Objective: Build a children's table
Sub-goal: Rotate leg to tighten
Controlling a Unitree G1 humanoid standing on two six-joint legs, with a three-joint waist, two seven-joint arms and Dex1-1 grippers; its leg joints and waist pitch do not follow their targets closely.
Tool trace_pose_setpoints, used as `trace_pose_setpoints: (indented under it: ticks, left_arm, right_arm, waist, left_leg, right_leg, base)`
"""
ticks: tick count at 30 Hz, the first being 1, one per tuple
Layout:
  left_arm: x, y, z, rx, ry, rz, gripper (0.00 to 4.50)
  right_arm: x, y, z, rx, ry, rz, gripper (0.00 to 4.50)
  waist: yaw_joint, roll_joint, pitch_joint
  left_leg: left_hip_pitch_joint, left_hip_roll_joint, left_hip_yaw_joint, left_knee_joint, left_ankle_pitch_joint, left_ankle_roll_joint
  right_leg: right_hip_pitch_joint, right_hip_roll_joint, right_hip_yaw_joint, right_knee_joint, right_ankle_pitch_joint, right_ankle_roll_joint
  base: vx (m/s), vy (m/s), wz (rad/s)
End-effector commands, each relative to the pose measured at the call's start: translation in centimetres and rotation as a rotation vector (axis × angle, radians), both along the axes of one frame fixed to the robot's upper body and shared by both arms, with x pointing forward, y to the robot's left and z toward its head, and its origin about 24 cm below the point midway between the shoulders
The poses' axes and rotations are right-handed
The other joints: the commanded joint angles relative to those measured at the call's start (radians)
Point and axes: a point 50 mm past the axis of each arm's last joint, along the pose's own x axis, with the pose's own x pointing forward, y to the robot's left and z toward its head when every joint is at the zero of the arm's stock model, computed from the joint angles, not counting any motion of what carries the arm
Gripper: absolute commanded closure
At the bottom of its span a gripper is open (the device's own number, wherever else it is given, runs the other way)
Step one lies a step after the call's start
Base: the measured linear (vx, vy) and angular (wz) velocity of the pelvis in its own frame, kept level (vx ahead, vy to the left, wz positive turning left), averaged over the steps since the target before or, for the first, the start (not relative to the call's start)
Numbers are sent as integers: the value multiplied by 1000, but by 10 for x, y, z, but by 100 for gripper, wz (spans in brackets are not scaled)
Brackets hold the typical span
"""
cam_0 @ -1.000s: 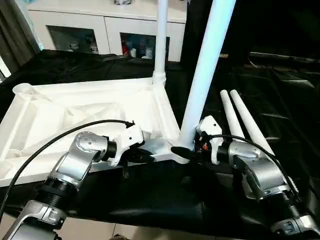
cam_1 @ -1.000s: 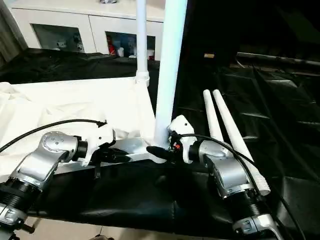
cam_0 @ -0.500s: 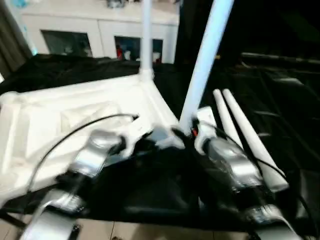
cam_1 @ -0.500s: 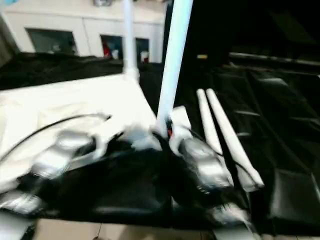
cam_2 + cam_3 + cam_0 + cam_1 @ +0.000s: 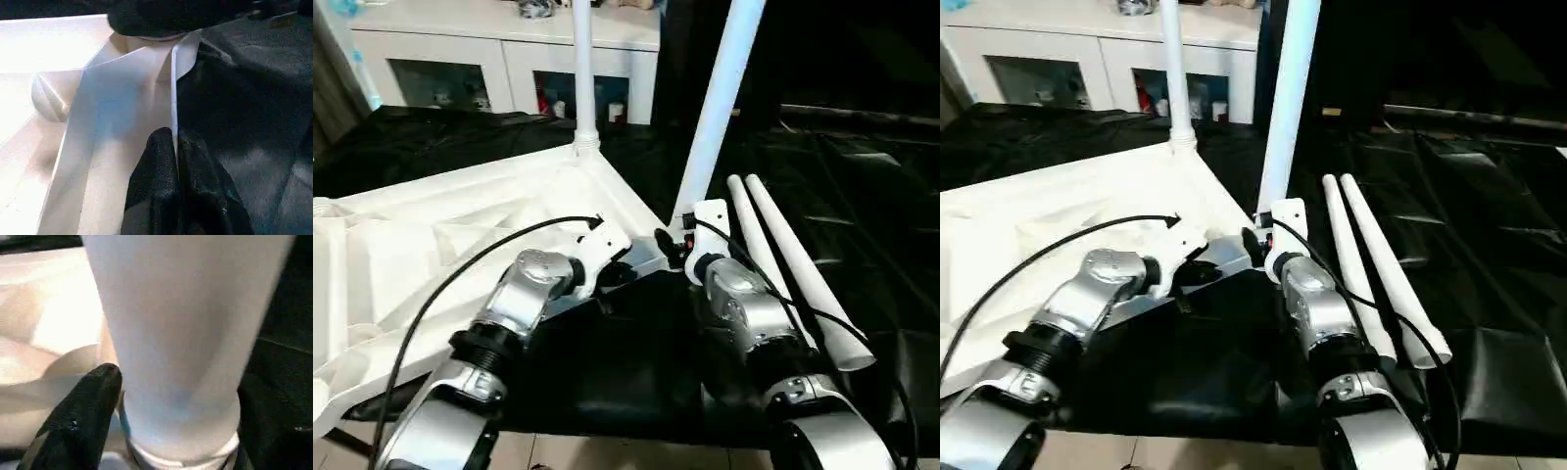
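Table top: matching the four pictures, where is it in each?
Left eye: table top, left half.
Right eye: left half too.
Left wrist: its rim pinched by the left gripper.
Right wrist: beside the near-corner leg, at its base.
Shared landmark: that leg, standing in the corner socket.

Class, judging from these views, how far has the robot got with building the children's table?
About halfway. Done: two legs stand in corner sockets, the far leg and the near leg. In hand: the left claw pinches the top's rim; the right claw is at the near leg's base. Left: two loose legs on the black cloth.
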Motion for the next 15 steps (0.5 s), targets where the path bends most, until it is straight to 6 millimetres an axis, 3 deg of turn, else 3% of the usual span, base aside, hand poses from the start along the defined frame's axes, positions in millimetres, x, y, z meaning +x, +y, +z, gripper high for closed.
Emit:
trace_pose_setpoints:
  ticks: [1, 3, 4, 5, 8, 14, 15]
  left_arm:
    - [-8, -8, 6, -98, -22, -112, 450]
    - [-11, -6, 7, -113, -23, -145, 450]
    - [-15, -3, 9, -132, -14, -188, 450]
    - [-17, 0, 9, -133, -5, -209, 450]
    - [-23, 5, 11, -133, 4, -280, 450]
    - [-27, 16, 14, -110, -6, -310, 450]
    - [-27, 16, 14, -110, -6, -310, 404]
  right_arm:
    - [-8, 9, 7, 23, -18, 171, 63]
    - [-10, 3, 9, 14, -18, 200, 52]
    - [-16, -4, 12, -13, -37, 293, 29]
    - [-20, -9, 14, -36, -48, 348, 29]
    - [-28, -19, 18, -80, -63, 447, 29]
    - [-43, -32, 23, -117, -45, 556, 29]
    - [-43, -32, 23, -117, -45, 556, 22]
  waist:
    - [9, -10, -56]
    - [12, -9, -59]
    - [14, -9, -62]
    - [15, -5, -62]
    - [21, -7, -62]
    - [27, -4, -58]
    - [29, -3, -57]
  left_leg:
    - [17, 26, -15, -72, -339, 12]
    - [14, 29, -13, -71, -303, 25]
    - [15, 29, -10, -68, -276, 27]
    - [15, 30, -10, -68, -268, 30]
    - [12, 30, -8, -65, -236, 48]
    - [19, 33, -7, -69, -271, 32]
    - [22, 33, -7, -69, -292, 24]
  right_leg:
    - [35, -38, 27, -89, -361, -152]
    - [38, -38, 29, -81, -309, -167]
    - [40, -37, 29, -75, -270, -183]
    - [40, -37, 29, -73, -256, -187]
    - [44, -35, 28, -67, -200, -202]
    - [38, -35, 30, -71, -250, -202]
    - [36, -36, 31, -75, -279, -194]
  base:
    - [0, 0, 0]
    - [0, 0, 0]
    - [0, 0, 0]
    - [0, 0, 0]
    - [0, 0, 0]
    - [0, 0, 0]
    - [0, 0, 0]
